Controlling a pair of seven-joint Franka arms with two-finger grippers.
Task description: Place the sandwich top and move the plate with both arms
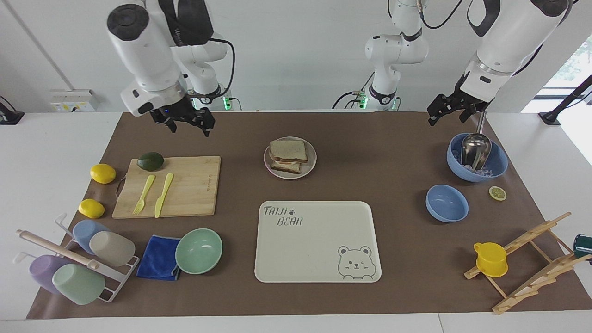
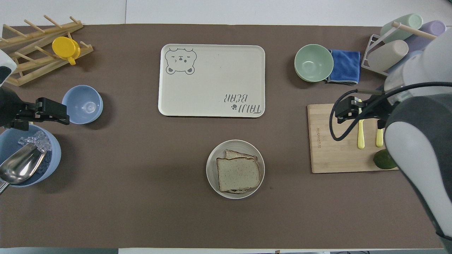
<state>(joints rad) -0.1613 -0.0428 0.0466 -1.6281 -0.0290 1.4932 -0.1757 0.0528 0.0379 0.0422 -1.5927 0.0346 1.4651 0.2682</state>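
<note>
In the facing view, the sandwich top (image 1: 288,150) lies on the stack on the plate (image 1: 311,162), at 12 o'clock from the tray (image 1: 319,249) reading "TAIJI BEAR". The right gripper (image 1: 187,124), fingers spread, hangs empty above the cutting board (image 1: 194,194). The left gripper (image 1: 445,111), fingers spread, waits above the bowl (image 1: 497,167). In the overhead view, the plate (image 2: 213,165) sits at 6 o'clock from the tray (image 2: 212,79); the board's print is unreadable.

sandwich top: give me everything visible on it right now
The sandwich top is a square slice of pale, speckled bread with a brown crust and no topping. It lies flat as the uppermost layer of a stack on the plate, slightly askew, so a corner of a lower slice peeks out on the side away from the robots. No tool touches it.
</note>
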